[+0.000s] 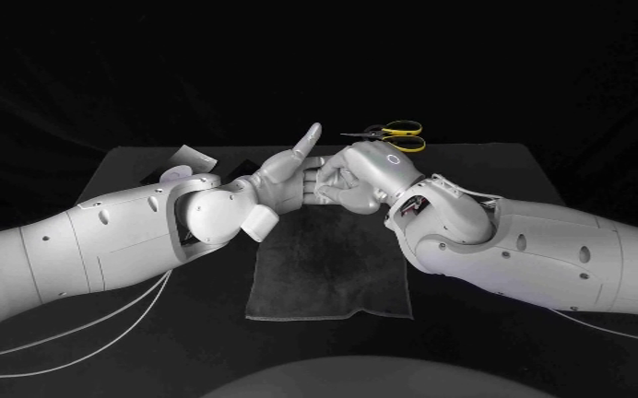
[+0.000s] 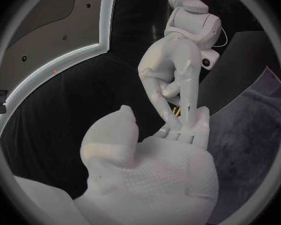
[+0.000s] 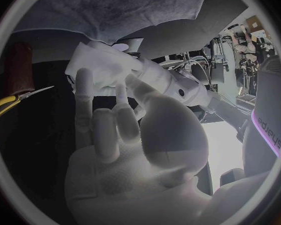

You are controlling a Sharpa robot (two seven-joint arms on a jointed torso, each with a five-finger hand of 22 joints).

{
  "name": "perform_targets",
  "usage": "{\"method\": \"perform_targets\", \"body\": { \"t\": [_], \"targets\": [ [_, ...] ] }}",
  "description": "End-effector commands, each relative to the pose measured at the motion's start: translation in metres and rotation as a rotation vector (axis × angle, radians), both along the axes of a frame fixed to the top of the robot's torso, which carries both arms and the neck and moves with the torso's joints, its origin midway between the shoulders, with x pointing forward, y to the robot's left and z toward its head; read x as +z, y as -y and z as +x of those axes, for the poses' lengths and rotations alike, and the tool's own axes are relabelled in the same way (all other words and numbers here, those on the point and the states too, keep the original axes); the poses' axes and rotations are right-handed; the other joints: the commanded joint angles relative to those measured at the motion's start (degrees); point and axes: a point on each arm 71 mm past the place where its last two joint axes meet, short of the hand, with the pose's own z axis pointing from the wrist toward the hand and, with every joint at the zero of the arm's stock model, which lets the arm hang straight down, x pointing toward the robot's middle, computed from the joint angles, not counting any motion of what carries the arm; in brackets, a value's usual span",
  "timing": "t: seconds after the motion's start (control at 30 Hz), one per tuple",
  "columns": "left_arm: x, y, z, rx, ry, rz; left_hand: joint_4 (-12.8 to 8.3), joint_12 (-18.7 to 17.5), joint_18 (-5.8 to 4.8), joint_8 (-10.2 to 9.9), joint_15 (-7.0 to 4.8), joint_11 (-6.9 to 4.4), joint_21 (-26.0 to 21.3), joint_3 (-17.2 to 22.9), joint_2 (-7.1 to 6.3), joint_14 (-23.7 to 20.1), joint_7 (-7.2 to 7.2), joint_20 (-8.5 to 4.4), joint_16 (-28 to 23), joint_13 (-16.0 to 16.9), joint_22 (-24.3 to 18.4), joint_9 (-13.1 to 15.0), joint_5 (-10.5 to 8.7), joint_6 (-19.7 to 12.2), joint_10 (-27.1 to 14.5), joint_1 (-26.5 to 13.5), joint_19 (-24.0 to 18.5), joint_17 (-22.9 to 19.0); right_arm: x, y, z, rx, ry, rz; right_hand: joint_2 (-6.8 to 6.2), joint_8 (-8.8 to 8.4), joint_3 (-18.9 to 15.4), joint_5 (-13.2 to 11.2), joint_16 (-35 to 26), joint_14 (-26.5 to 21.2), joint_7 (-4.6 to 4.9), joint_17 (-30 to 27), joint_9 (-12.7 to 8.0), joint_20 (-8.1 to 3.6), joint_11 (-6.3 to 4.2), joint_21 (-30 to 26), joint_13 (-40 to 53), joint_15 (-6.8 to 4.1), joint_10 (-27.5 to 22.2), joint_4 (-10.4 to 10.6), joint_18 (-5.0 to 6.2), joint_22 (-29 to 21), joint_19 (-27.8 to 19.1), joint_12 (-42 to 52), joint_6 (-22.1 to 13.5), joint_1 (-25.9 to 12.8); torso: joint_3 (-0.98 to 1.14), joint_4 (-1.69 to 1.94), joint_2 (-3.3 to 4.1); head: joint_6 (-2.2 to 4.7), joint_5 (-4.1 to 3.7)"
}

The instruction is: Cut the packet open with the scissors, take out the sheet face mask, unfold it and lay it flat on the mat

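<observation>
Scissors: the scissors (image 1: pixel 399 128) are lying on the far part of the counter (image 1: pixel 492 163), just beyond the right hand (image 1: pixel 352 181). Their long axis is running across the counter, with the blades pointing to the robot's left and the yellow handles to its right.

Mat: the mat (image 1: pixel 325 278) is lying flat at the middle of the counter, its long axis running from the robot's side to the far side. Both hands are hovering over its far end.

Hands: the left hand (image 1: pixel 282 181) and the right hand are meeting, touching each other, with one left finger standing upright.

Fingers: I cannot tell whether either hand's fingers are grasping anything where they are pressing together.

Left wrist view: the right hand (image 2: pixel 172 75) is reaching down, its fingertips touching the fingers (image 2: pixel 190 127) of the left hand (image 2: pixel 153 170). The mat (image 2: pixel 247 135) is showing beside them.

Right wrist view: the fingers (image 3: pixel 84 97) of the right hand (image 3: pixel 115 160) are curling against the left hand (image 3: pixel 103 62). The scissors (image 3: pixel 8 103) are showing off to one side, apart from both hands, and the mat (image 3: pixel 128 10) is showing beyond.

Edges: a pale flat piece (image 1: pixel 186 157) is lying near the counter's far left corner, well apart from the scissors. I cannot tell whether it is the packet.

Room: bare counter is stretching on both sides of the mat, under the two arms.
</observation>
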Motion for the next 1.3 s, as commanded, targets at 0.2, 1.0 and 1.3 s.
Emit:
{"method": "perform_targets", "body": {
  "t": [0.2, 1.0, 1.3],
  "targets": [
    [0.003, 0.002, -0.001, 0.006, -0.018, -0.055, 0.0, -0.2, 0.17, -0.4, 0.06, -0.15, 0.4, 0.3, 0.9, 0.8, 1.79, -0.04, 0.2, -0.1, 0.1, -0.1, 0.01, -0.3, -0.5, 0.2, 0.7, 0.1, 0.0, -0.002, -0.006, -0.005, 0.058, -0.055, -1.76, 1.35, -1.0, -0.8, 0.9, 2.6, -0.96, 2.0, 0.8, -0.16, -0.47, 0.9, 1.6, -0.52, 0.9, 1.6, 1.02, 0.7, 0.2, 1.0, 1.6, 0.2, 0.04, -0.03, -0.03, -0.22, 0.03],
    [0.003, 0.0, 0.0, 0.018, -0.028, -0.061, 0.0, -0.2, 0.29, -0.5, 0.0, -0.16, 0.5, 0.2, 1.44, 1.5, 2.01, -0.03, 0.4, -0.1, 0.2, -0.1, 0.02, -0.4, -0.6, 0.5, 1.3, 0.3, -0.005, 0.005, -0.014, -0.014, 0.083, -0.089, -2.79, 2.36, -3.5, -0.7, 2.0, 3.4, -1.53, 5.5, 1.8, -0.31, -0.96, 1.5, 3.7, -0.95, 1.7, 4.6, 1.01, 1.5, 0.2, 2.4, 2.0, 1.3, -0.01, 0.03, -0.01, -0.35, 0.04],
    [0.004, 0.0, -0.001, 0.013, -0.03, -0.063, 0.0, -0.2, 0.39, -0.5, -0.04, -0.16, 0.6, 0.0, 1.64, 1.8, 2.2, -0.03, 0.4, -0.1, 0.2, -0.1, 0.02, -0.4, -0.6, 0.7, 1.7, 0.3, -0.007, 0.006, -0.013, -0.017, 0.089, -0.107, -2.13, 2.6, -2.8, -0.6, 2.1, 3.5, -1.63, 6.1, 2.1, -0.34, -1.07, 1.8, 4.1, -1.04, 1.8, 5.2, 1.01, 1.8, 0.1, 2.5, 2.0, 3.3, 0.0, -0.04, -0.02, -0.37, 0.04]
  ]
}}
